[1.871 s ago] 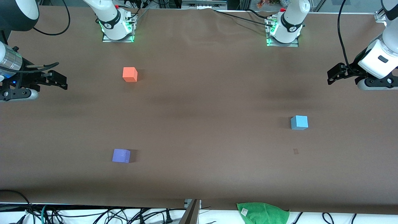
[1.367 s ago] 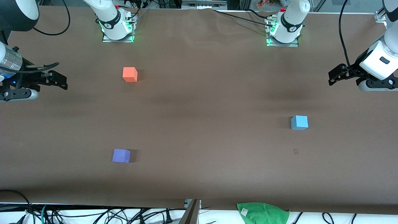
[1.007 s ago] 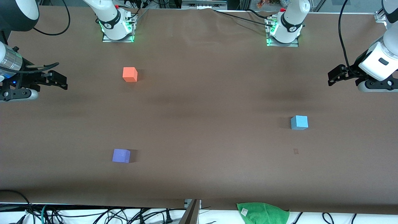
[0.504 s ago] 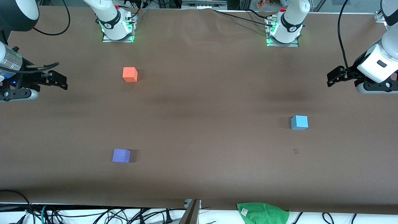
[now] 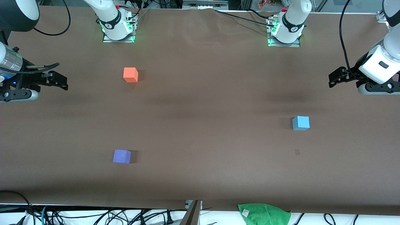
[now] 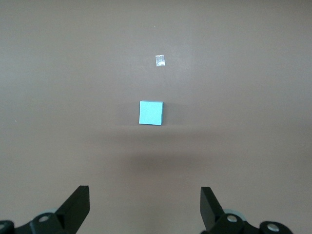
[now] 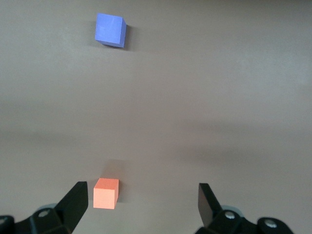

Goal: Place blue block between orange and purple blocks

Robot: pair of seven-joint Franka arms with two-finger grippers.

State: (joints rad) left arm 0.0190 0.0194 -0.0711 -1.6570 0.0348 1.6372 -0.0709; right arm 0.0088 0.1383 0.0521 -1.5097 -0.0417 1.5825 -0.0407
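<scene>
The light blue block point(image 5: 301, 122) sits on the brown table toward the left arm's end; it also shows in the left wrist view point(image 6: 150, 112). The orange block point(image 5: 130, 74) and the purple block point(image 5: 122, 156) sit toward the right arm's end, the purple one nearer the front camera. Both show in the right wrist view, orange point(image 7: 106, 193) and purple point(image 7: 110, 29). My left gripper point(image 5: 332, 79) point(image 6: 145, 195) is open and empty over the table's left-arm end, apart from the blue block. My right gripper point(image 5: 63, 82) point(image 7: 142, 195) is open and empty over the right-arm end.
A small pale mark point(image 5: 297, 152) lies on the table a little nearer the front camera than the blue block, also in the left wrist view point(image 6: 160, 60). A green cloth point(image 5: 264, 214) and cables point(image 5: 93, 215) lie past the table's front edge.
My left arm's hand has shifted slightly at its end of the table. The right arm and all three blocks have not moved.
</scene>
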